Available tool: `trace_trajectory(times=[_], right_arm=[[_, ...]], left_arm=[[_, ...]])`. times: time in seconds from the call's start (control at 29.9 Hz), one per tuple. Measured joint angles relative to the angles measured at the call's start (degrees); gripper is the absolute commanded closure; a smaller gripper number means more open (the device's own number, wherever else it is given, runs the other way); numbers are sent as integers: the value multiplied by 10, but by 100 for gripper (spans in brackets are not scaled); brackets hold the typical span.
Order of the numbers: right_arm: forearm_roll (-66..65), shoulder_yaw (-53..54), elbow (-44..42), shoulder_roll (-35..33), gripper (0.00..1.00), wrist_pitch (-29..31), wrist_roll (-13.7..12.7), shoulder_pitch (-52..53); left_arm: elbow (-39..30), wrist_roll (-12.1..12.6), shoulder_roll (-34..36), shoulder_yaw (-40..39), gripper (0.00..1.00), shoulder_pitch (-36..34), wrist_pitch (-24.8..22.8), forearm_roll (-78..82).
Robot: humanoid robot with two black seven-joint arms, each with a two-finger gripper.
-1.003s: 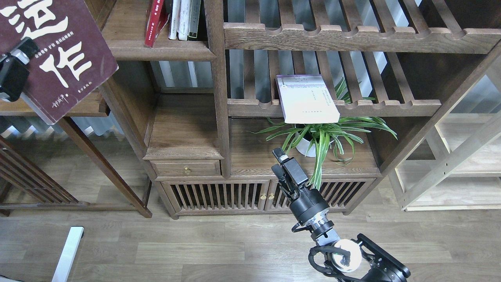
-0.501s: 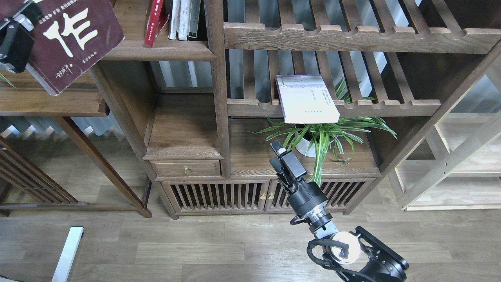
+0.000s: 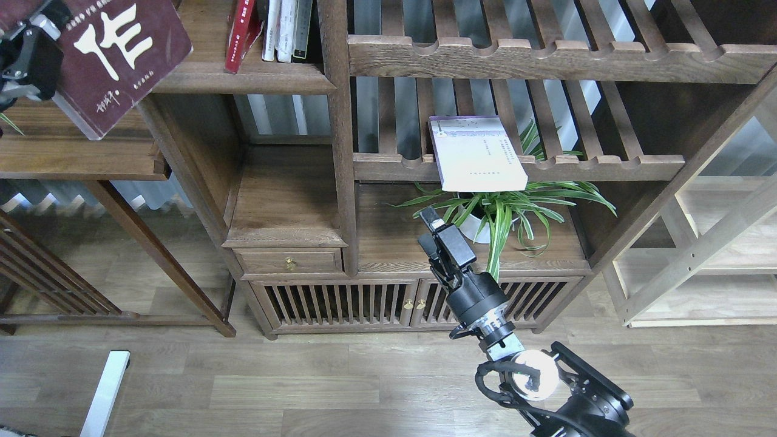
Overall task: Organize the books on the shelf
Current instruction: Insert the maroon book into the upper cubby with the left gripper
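Maroon book (image 3: 115, 54) riding in my left gripper (image 3: 27, 57), clamped at edge; stiff, light, slick cover. Am judging right gripper (image 3: 434, 233) empty, jaws unreadable.

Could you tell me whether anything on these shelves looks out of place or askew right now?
Yes. The pale lavender-white book lies flat on a slatted rack, skewed, its near edge overhanging the notched rail above the potted plant, while other books stand upright on the solid shelf. The left hand holds the maroon book tilted.
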Motion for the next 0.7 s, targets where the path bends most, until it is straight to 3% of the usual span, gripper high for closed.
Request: trace_trajectory(times=[0.37, 0.7], right_arm=[[17, 1, 0, 0, 1, 0, 0, 6], [20, 3, 0, 0, 1, 0, 0, 7]], left_arm=[[6, 0, 3, 48, 96, -35, 59, 11], [10, 0, 6, 91, 95, -60, 152, 11]])
